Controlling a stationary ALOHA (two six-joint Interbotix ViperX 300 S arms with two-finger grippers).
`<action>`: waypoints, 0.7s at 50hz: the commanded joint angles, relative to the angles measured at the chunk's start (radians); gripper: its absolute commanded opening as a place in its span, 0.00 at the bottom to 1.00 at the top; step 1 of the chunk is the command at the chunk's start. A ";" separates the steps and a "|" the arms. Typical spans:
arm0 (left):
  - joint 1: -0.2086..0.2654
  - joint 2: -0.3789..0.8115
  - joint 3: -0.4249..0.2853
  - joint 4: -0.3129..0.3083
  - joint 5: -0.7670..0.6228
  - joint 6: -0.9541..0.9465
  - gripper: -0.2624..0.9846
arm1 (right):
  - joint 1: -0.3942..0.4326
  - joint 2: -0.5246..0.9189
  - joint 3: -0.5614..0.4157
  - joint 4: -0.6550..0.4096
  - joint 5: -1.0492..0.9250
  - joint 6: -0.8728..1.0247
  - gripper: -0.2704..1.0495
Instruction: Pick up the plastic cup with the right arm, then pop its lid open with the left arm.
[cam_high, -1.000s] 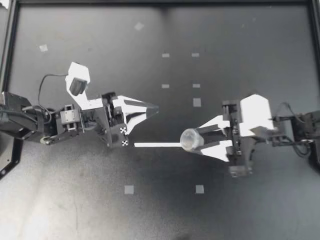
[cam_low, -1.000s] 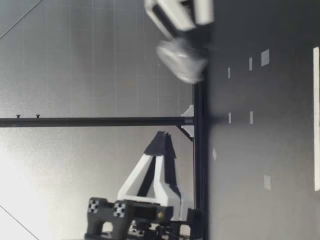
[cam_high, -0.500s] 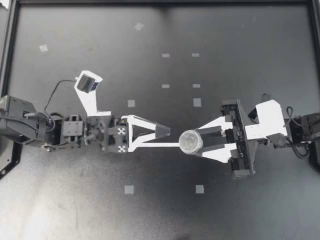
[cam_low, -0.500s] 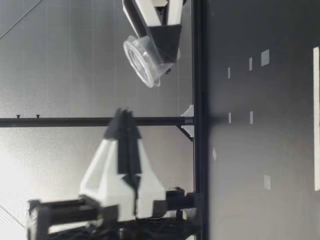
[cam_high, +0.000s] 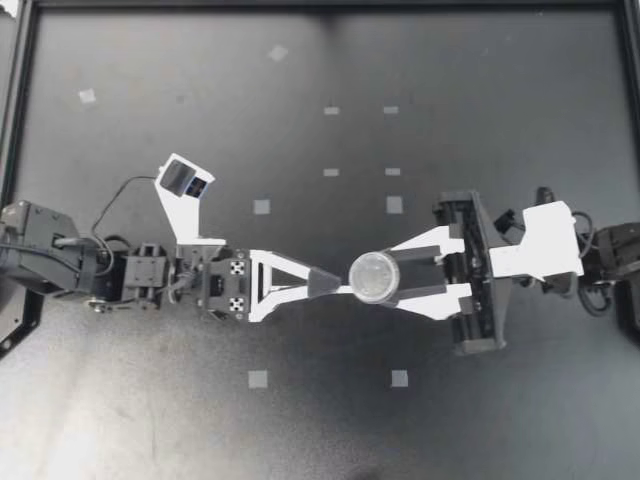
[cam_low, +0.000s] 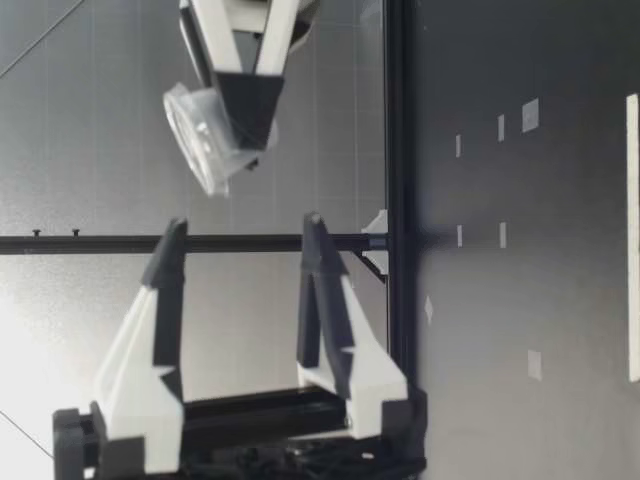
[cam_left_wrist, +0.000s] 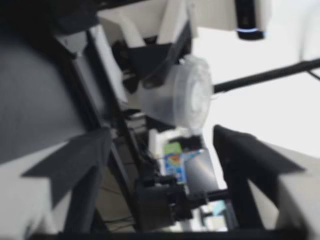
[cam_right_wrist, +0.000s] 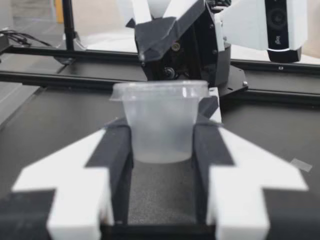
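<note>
Clear plastic round cup (cam_high: 372, 277) hangs above the black table (cam_high: 480, 90), tilted and clamped at its sides by my right gripper (cam_high: 392, 280). My left gripper (cam_high: 325, 282) faces it head-on, fingers spread wide, tips just short of the cup.

A matte black tabletop (cam_high: 500, 430) carried small pale square tape patches: one patch (cam_high: 87, 96) near its back left corner, a tilted patch (cam_high: 278, 52) by the back edge, another patch (cam_high: 399, 378) toward the front edge. A black metal rail (cam_high: 320, 5) bordered the back edge.
</note>
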 joint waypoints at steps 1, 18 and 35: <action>-0.003 -0.011 -0.029 0.002 0.002 0.002 0.79 | 0.002 0.008 -0.023 0.002 -0.011 -0.002 0.48; -0.009 -0.017 -0.038 0.003 0.000 0.002 0.79 | 0.002 0.031 -0.021 0.003 0.015 0.000 0.48; -0.017 -0.044 -0.034 0.003 -0.006 0.003 0.79 | 0.000 0.081 -0.009 0.028 0.041 0.008 0.48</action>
